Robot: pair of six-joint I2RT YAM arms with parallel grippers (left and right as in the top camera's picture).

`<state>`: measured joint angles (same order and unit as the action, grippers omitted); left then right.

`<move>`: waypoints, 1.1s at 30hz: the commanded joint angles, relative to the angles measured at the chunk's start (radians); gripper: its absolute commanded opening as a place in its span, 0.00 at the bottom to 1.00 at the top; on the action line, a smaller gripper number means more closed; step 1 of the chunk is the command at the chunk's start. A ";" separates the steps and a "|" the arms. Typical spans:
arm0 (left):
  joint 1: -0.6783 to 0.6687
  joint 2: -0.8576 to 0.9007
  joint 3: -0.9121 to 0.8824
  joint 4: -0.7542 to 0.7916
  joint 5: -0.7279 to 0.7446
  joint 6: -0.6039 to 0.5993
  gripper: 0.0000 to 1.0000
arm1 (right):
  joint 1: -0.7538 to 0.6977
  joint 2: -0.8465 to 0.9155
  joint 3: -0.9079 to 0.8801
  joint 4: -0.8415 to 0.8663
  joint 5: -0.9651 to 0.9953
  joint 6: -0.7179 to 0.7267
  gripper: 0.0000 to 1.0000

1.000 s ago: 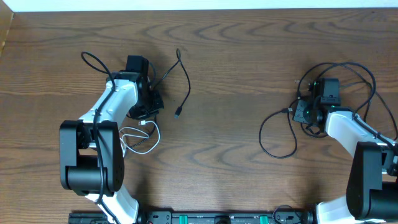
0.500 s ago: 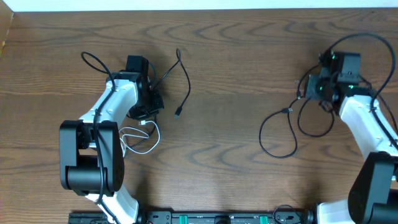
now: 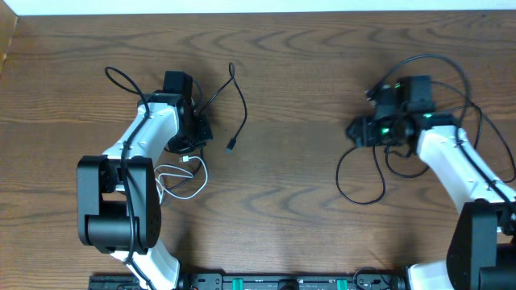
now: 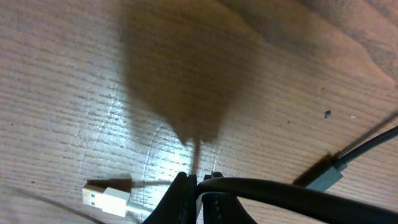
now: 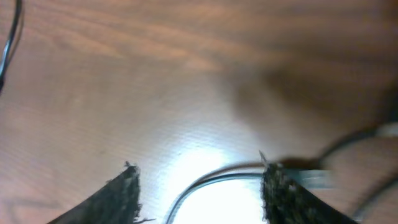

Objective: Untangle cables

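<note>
Cables, thin, black and plug-ended, lie at the left beside a short white looped cable. A separate thin black cable loop rests at the right, all on the brown wood-grain worktop. The left gripper has its jaws pressed together, seemingly pinching a black cable. The right gripper hovers with jaws spread over the loop, holding nothing. Separation looks partly done. Next, the right jaws likely need to lower and close on that loop.
</note>
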<state>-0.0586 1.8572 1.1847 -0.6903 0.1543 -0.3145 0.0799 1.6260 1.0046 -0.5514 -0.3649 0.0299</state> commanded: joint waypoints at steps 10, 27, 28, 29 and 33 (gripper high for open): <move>0.008 0.005 -0.006 0.014 -0.010 -0.001 0.17 | 0.272 0.015 -0.022 -0.156 0.303 0.095 0.63; 0.008 0.005 -0.006 0.011 -0.009 -0.002 0.34 | 0.378 0.016 -0.218 -0.087 0.603 0.273 0.01; 0.008 0.005 -0.006 0.011 -0.009 -0.002 0.34 | 0.365 0.016 -0.217 -0.087 0.640 0.273 0.01; 0.008 0.005 -0.006 0.011 -0.009 -0.002 0.34 | 0.348 0.016 -0.215 -0.085 0.667 0.273 0.01; 0.008 0.005 -0.006 0.011 -0.009 -0.002 0.41 | 0.252 0.016 -0.214 -0.043 0.697 0.272 0.01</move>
<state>-0.0586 1.8572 1.1847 -0.6765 0.1539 -0.3168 0.4026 1.6295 0.8021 -0.6189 0.2302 0.2821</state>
